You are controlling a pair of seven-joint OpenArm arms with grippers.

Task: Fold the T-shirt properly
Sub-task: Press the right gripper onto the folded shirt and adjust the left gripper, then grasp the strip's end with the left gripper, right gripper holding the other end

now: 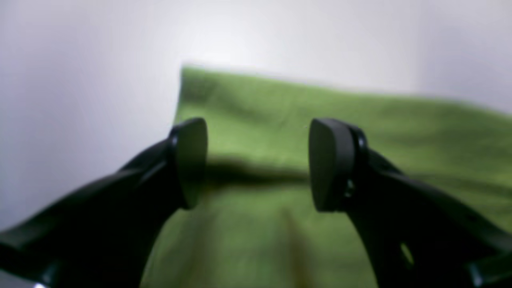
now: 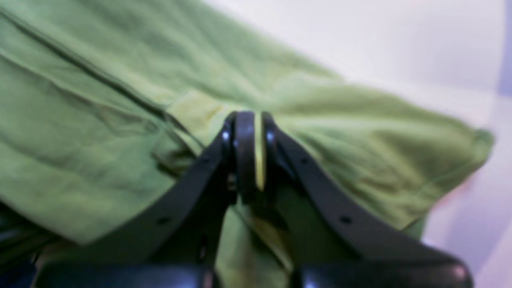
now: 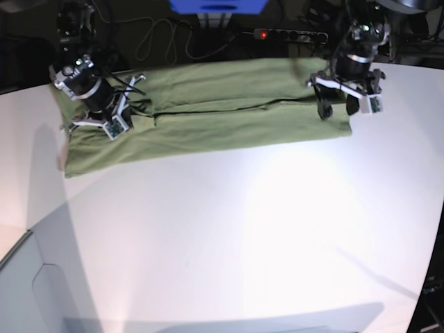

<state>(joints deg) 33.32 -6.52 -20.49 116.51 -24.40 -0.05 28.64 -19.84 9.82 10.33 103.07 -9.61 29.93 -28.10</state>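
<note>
a: olive-green cloth, one piece: the t-shirt (image 3: 208,114) is lying in a long folded band across the far side of the white table (image 3: 243,229). grippers?

b: two. the right gripper (image 2: 254,156) is hovering shut and empty over one end of the shirt; the left gripper (image 1: 258,164) is hovering with its jaws standing apart over the other end, nothing between them.

a: anything unclear?

b: both wrist views are blurring badly. i am not making out any neck tag. a power strip (image 3: 291,34) and cables (image 3: 166,38) are sitting in the dark behind the table.
</note>
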